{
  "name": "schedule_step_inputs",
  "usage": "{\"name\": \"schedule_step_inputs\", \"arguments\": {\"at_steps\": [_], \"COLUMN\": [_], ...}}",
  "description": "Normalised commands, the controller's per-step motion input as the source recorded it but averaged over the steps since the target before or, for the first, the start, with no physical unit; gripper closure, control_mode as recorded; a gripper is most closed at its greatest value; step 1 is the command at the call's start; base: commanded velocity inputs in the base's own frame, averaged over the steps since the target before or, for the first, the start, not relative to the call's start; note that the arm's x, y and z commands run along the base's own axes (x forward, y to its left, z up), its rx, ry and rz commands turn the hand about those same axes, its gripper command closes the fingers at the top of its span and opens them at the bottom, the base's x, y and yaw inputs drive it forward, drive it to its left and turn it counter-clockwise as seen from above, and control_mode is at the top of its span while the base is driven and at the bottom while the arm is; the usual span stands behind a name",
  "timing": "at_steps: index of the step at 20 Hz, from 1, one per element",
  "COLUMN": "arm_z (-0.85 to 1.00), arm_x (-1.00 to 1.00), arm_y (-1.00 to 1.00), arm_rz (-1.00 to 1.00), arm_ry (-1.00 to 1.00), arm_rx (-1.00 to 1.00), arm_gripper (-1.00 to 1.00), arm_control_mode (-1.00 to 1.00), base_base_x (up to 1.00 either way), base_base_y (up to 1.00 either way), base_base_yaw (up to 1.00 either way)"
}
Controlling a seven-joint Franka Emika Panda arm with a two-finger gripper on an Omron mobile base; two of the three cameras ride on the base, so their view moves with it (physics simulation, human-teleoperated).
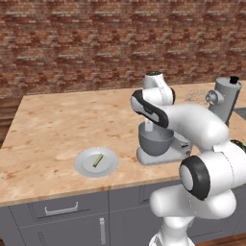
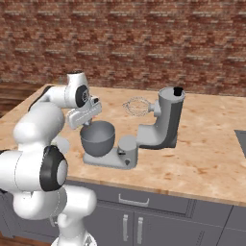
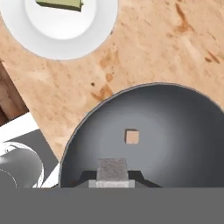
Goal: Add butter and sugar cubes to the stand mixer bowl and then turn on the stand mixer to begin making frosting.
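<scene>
The 2 small dark finger tips of the white arm's gripper (image 3: 113,177) sit close together in the hand view, pinched on a tiny pale grey-white sugar cube (image 3: 112,169) held directly above the deep round grey metal stand mixer bowl (image 3: 175,127). At the bottom of that bowl lies 1 small tan square (image 3: 131,136); whether it is a second cube or a mark in the metal cannot be told. In the right base view the gripper (image 2: 88,121) hangs just over the bowl's (image 2: 98,138) smooth rim, on its far left side. The bowl stands on the flat base of the grey stand mixer (image 2: 163,125), whose head is tilted up and back, with the wire whisk (image 2: 136,106) pointing sideways in the air, well clear of the bowl, and a small black knob (image 2: 178,91) on top. Left of the mixer, near the front edge of the light speckled wooden countertop (image 1: 57,125), rests a flat pale grey round plate (image 1: 109,165), and on it lies the thin olive-yellow butter stick (image 1: 98,160), well apart from the bowl (image 1: 155,140). Grey cabinet fronts (image 1: 62,216) with metal handles run below the counter, and a red-brown brick wall (image 1: 72,38) rises behind it.
</scene>
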Motion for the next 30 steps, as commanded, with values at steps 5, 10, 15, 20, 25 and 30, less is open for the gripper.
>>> {"name": "schedule_step_inputs", "arguments": {"at_steps": [5,10,15,20,25,30], "arm_z": [-0.47,-0.52,-0.31,-0.10,0.28,0.95], "arm_x": [0.24,0.06,0.03,0.03,-0.04,-0.48], "arm_y": [-0.14,-0.10,-0.04,0.00,0.00,0.00], "arm_rz": [-0.11,-0.11,-0.08,-0.06,-0.04,0.00], "arm_ry": [0.00,0.00,0.00,0.00,-0.06,-0.20], "arm_rx": [0.00,0.00,0.00,0.00,0.02,0.15], "arm_gripper": [1.00,1.00,1.00,-1.00,-1.00,-1.00], "arm_control_mode": [-1.00,-1.00,-1.00,-1.00,-1.00,-1.00], "base_base_x": [0.00,0.00,0.00,0.00,0.00,0.00], "base_base_y": [0.00,0.00,0.00,0.00,0.00,0.00], "base_base_yaw": [0.00,0.00,0.00,0.00,0.00,0.00]}}
